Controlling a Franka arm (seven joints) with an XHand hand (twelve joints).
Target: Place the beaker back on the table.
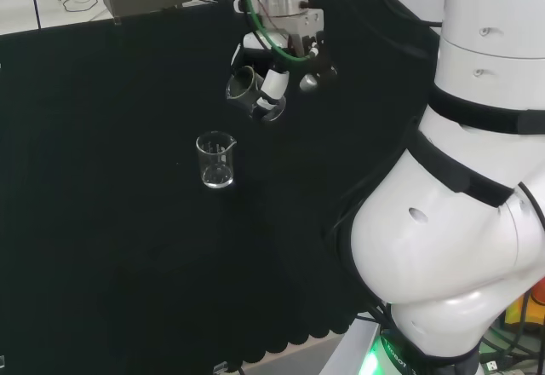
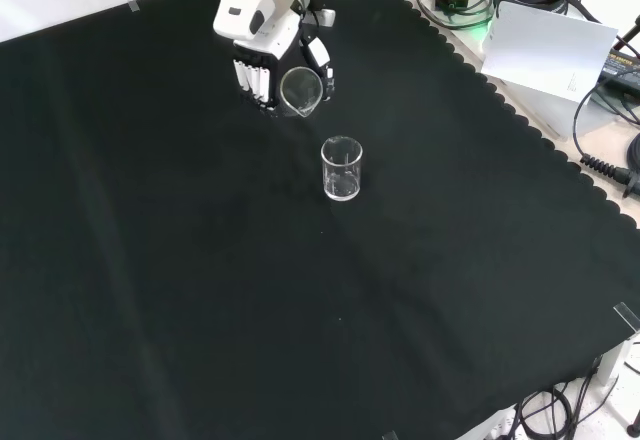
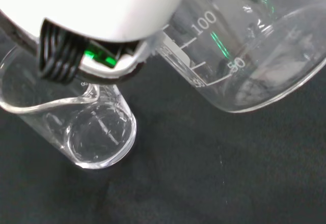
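Two clear beakers showing. Held beaker (image 1: 249,91): robot hand (image 1: 277,72) is gripping it, fingers curled round the wall, tilted above the counter (image 1: 102,222), likely mid-return for setting down. Second beaker (image 1: 215,160) is standing upright nearby, apart, on the cloth.

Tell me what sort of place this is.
Probably a robotics lab set up for glassware handling: a white robot arm with a hand holding a tilted clear beaker, another beaker standing on a black cloth-covered bench, and cables alongside.
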